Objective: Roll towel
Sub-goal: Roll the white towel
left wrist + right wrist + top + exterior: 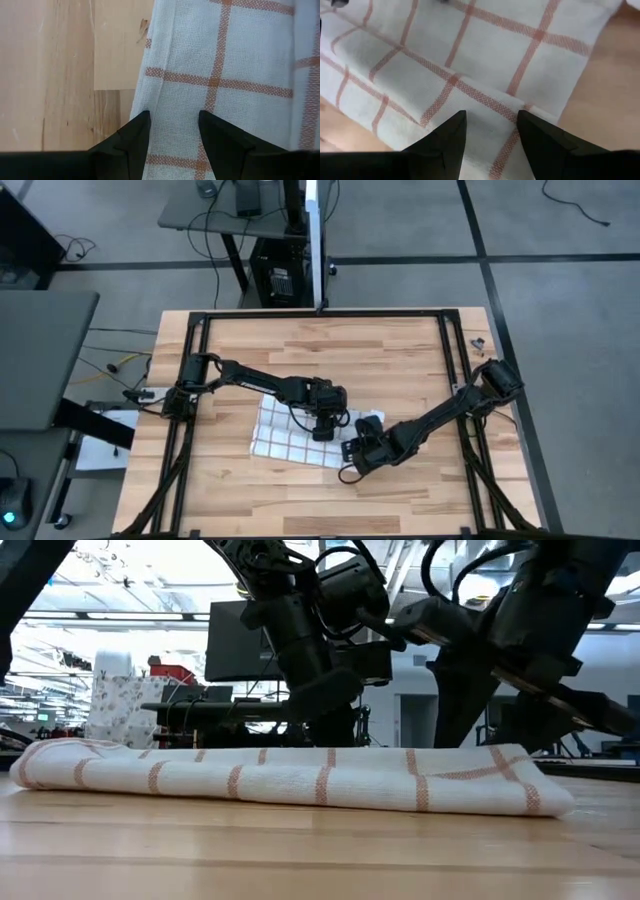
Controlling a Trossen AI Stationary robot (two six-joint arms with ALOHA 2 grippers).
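Observation:
The towel [285,435], white with red-brown grid lines, lies in a low, flattened bundle on the wooden table [300,500]; the low view shows it as a long thin pad [300,775]. My left gripper [323,428] is over the towel's right part, beside its far edge, fingers apart [172,132]. My right gripper [357,450] is at the towel's right near corner, fingers apart [490,132], astride a fold ridge [485,97]. My left gripper comes down slanting from the table's left. Its fingertips [132,145] stand on the towel just inside its edge [142,95]. The cloth between them lies flat, not gathered; whether they press it I cannot tell. My right gripper slants down from the table's right. Its fingertips [447,142] stand on the folded upper layer [490,115] near the corner, with the ridge running between them. The cloth lies on the table; whether it is pinched I cannot tell.
A black frame [200,320] runs round the tabletop. Bare wood lies far [330,350] and near [300,500] of the towel. A small dark object [478,340] sits at the far right corner.

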